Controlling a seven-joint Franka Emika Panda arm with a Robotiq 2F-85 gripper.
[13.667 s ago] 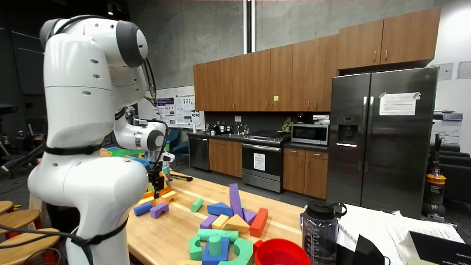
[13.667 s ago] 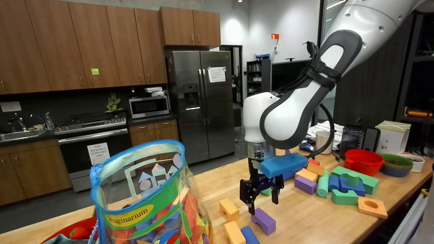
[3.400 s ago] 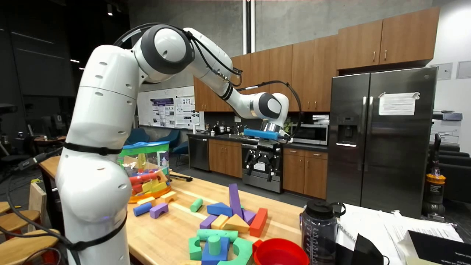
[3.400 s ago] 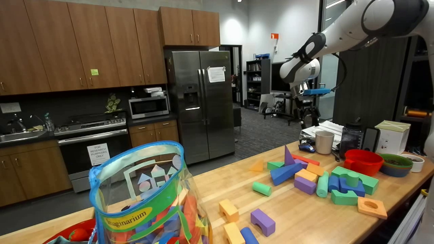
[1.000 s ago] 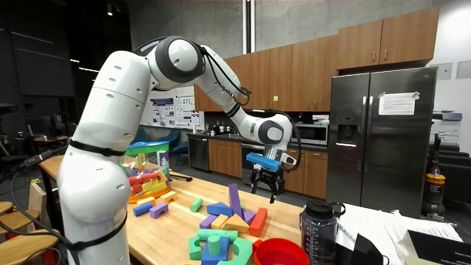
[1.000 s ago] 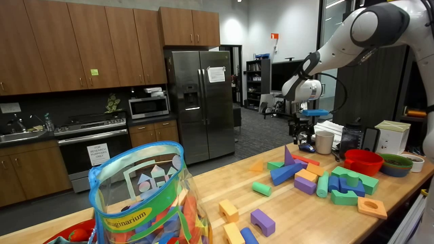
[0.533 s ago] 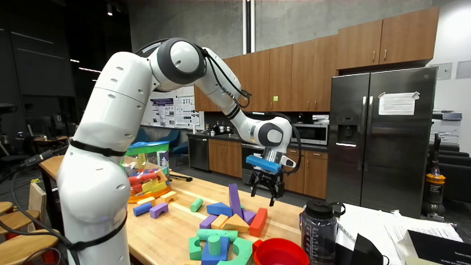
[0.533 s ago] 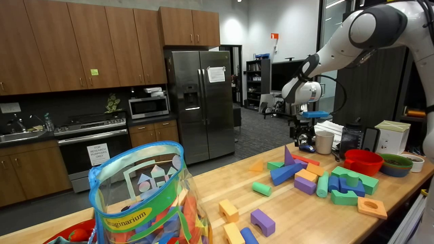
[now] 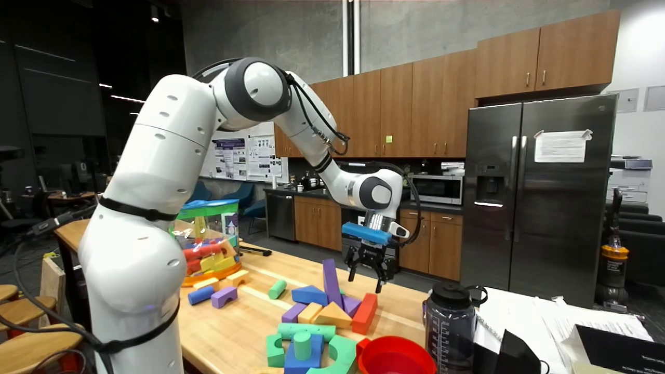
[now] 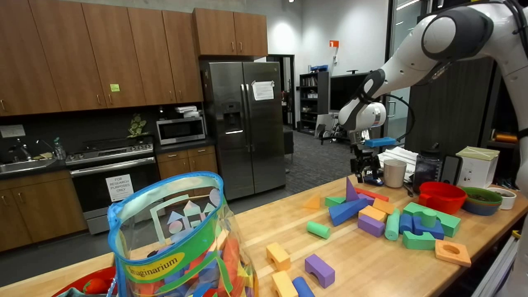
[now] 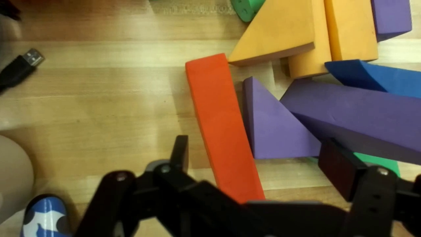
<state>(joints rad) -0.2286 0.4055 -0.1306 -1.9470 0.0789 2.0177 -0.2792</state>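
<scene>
My gripper [image 9: 364, 282] is open and empty above the far part of the wooden table; an exterior view [image 10: 366, 179] also shows it. In the wrist view its fingertips [image 11: 258, 154] straddle a long red block [image 11: 223, 128] and a purple triangular block [image 11: 279, 128], apparently without touching them. The red block lies on the table in both exterior views [image 9: 366, 313] [image 10: 372, 194]. A long purple block [image 11: 358, 112] lies beside the right fingertip, with a green block [image 11: 378, 162] partly under it. An orange triangle [image 11: 279, 29] and a blue block [image 11: 391, 77] are close by.
A beige mug [image 10: 394, 173] and a small blue-and-white object [image 11: 46, 217] stand near the gripper. A black USB plug [image 11: 19, 69] lies on the table. A water bottle [image 9: 451, 332], a red bowl [image 9: 397, 358] and a clear block bag [image 10: 181, 247] stand farther off.
The open gripper left the arch blocks near the bag, swung high to the table's far part, then came down. In the last half second it shifted slightly sideways. The blocks have not moved.
</scene>
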